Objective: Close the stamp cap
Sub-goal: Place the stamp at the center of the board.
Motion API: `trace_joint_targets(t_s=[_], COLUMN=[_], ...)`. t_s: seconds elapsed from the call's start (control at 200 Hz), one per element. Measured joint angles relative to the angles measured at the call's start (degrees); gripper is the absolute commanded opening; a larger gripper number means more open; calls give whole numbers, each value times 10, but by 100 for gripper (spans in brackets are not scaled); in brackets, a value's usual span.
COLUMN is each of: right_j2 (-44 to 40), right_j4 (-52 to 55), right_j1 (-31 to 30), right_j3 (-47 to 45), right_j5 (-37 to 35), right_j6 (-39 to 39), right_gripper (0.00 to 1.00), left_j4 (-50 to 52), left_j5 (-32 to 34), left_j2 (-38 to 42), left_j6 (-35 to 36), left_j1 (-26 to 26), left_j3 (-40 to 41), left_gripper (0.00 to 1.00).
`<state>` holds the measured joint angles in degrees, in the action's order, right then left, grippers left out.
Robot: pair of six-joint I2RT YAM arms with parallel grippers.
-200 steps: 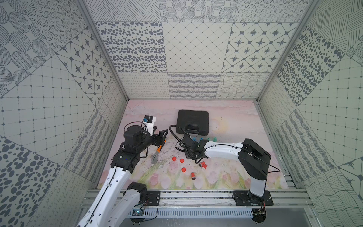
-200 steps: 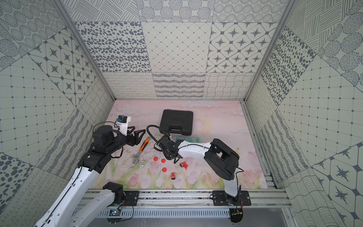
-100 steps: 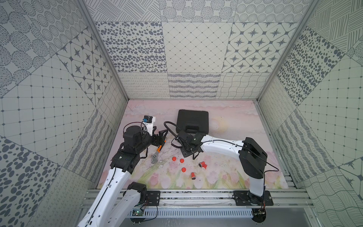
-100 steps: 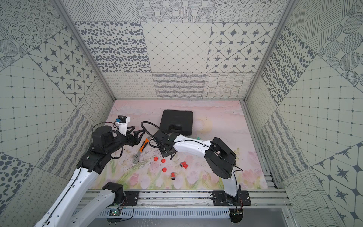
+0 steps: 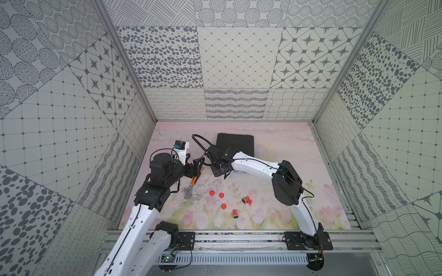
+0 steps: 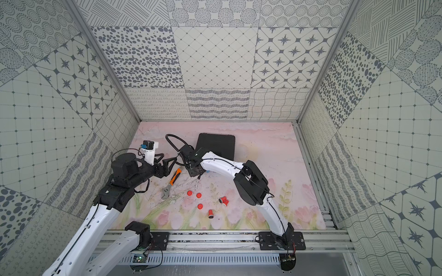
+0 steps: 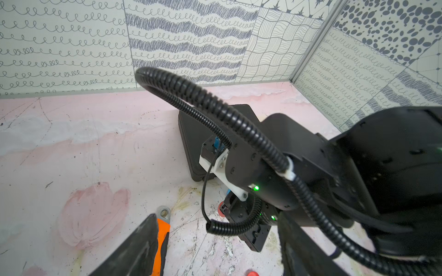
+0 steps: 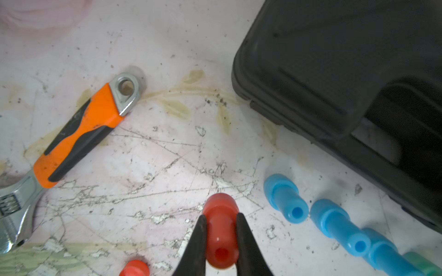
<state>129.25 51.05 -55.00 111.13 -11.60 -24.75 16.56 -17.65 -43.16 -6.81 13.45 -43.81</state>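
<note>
Your right arm has swung back and to the left since a second ago. It has left the loose red caps and now reaches to just in front of the near left corner of the black case, while your left arm has hardly shifted. In both top views the left fingers stand spread wide with nothing between them, above the orange handle of the wrench. The caps and the other red stamps lie well apart from either arm, toward the front of the table. From the left wrist you see those open fingers framing the wrench handle. Beyond them is the right wrist with a sliver of the red stamp under it, low beside the case. From the right wrist the right fingers are clamped tight on the red stamp, gripping its narrow body with the holed end toward the camera. Blue stamps lie just beside it, along the case. You cannot tell whether it touches the table.
</note>
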Motion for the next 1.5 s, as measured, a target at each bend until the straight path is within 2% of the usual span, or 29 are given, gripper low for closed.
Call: trace_joint_targets(t_s=[0.295,0.49,0.615,1.116,1.346,1.501], right_j2=[63,73,77,81,66,-1], right_j4=[38,41,41,47,59,61], right_j1=[10,14,15,17,17,17], right_j3=[83,91,92,104,106,55], right_j5=[-12,2,10,11,12,17], right_j6=[21,24,25,25,23,11], right_gripper=[16,20,27,35,35,35], left_j4=[0,0,0,0,0,0], left_j5=[0,0,0,0,-1,-1], left_j2=[-3,-4,-4,-6,-6,-5], left_j6=[0,0,0,0,0,0], left_j1=[0,-2,-3,-4,-4,-4], left_j3=[0,0,0,0,0,0], left_gripper=[79,79,79,79,79,79])
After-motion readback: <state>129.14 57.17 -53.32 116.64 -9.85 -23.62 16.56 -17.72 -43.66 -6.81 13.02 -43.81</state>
